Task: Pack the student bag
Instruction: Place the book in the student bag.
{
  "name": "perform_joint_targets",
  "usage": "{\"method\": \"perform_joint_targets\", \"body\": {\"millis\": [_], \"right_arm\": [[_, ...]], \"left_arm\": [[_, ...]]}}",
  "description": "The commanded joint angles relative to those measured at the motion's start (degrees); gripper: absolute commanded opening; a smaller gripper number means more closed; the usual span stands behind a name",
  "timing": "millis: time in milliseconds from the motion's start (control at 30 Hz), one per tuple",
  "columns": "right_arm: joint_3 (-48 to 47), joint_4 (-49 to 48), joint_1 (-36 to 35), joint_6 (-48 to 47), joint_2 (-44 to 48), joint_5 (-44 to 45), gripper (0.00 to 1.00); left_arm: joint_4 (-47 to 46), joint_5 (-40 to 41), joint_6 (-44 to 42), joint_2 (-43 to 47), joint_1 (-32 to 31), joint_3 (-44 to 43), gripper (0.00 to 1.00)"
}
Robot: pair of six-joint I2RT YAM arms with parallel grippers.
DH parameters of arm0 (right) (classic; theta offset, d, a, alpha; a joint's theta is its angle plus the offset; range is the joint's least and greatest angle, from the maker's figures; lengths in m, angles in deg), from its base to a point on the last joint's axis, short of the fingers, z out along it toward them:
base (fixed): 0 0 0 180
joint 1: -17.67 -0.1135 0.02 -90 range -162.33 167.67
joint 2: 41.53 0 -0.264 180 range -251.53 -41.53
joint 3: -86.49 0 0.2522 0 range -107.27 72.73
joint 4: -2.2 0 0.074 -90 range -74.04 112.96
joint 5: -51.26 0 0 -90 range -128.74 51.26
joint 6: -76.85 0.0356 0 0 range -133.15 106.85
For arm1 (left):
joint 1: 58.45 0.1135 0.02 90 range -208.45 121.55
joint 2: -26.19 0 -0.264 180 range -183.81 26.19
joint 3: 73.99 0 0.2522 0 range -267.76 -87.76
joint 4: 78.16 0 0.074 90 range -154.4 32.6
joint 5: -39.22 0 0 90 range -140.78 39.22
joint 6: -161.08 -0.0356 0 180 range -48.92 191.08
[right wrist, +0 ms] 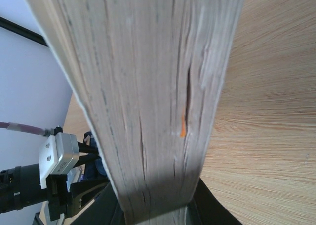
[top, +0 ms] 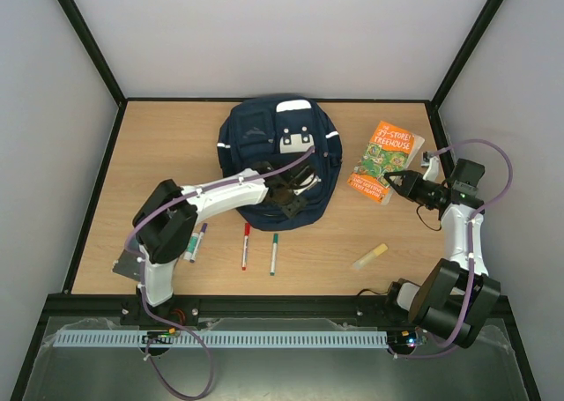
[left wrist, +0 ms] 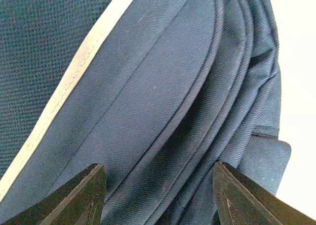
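Note:
The student bag (top: 264, 145) is a navy backpack with white patches, lying at the back middle of the table. My left gripper (top: 291, 194) hovers over its near right part with the jaws open and empty. In the left wrist view the gripper (left wrist: 159, 165) straddles the bag's navy folds and seams (left wrist: 163, 86), beside its white stripe (left wrist: 69, 91). An orange and green book (top: 383, 159) lies right of the bag. My right gripper (top: 397, 182) is shut on the book's near edge. In the right wrist view the book's page edge (right wrist: 148, 86) fills the gap between the jaws (right wrist: 155, 205).
A purple marker (top: 196, 242), a red marker (top: 246, 246) and a green marker (top: 273, 253) lie in front of the bag. A yellow highlighter (top: 370, 256) lies near the front right. A grey flat item (top: 123, 262) sits at the front left edge.

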Motion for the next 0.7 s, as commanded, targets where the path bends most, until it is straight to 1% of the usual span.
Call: {"method": "perform_joint_targets", "body": {"millis": [0, 100, 167, 200, 300, 400, 500, 600, 667], "right_arm": [[-1.05, -0.27, 0.1, -1.49, 1.18, -3.93, 0.01], [-1.11, -0.21, 0.06, -1.48, 1.23, -3.93, 0.01], [-1.2, -0.19, 0.1, -1.47, 1.27, -3.97, 0.01], [-1.14, -0.1, 0.1, -1.5, 1.29, -3.92, 0.01], [-1.1, -0.12, 0.1, -1.51, 1.46, -3.79, 0.01], [-0.95, -0.23, 0.1, -1.42, 1.41, -3.51, 0.01], [-0.87, -0.34, 0.1, -1.3, 1.24, -3.56, 0.01], [-1.0, -0.3, 0.06, -1.4, 1.13, -3.59, 0.01], [-1.0, -0.28, 0.1, -1.37, 1.21, -3.6, 0.01]], "left_arm": [[1.57, 0.59, -1.38, -0.41, -1.75, -2.01, 0.61], [0.87, -0.77, -2.66, 2.09, -2.64, -0.86, 0.61], [0.78, -1.85, -3.76, 2.73, -2.65, -0.37, 0.59], [0.79, -1.97, -4.17, 2.59, -2.7, -0.1, 0.57], [1.16, -2.43, -4.44, 0.92, -2.66, -0.21, 0.58], [2.02, -0.22, -4.1, -1.04, -2.95, -0.98, 0.57], [2.07, 1.03, -4.49, -2.21, -3.1, -1.24, 0.53], [2.73, 2.55, -4.55, -3.79, -3.09, -1.7, 0.46], [2.75, 2.35, -4.62, -4.06, -3.22, -1.46, 0.45]]}}
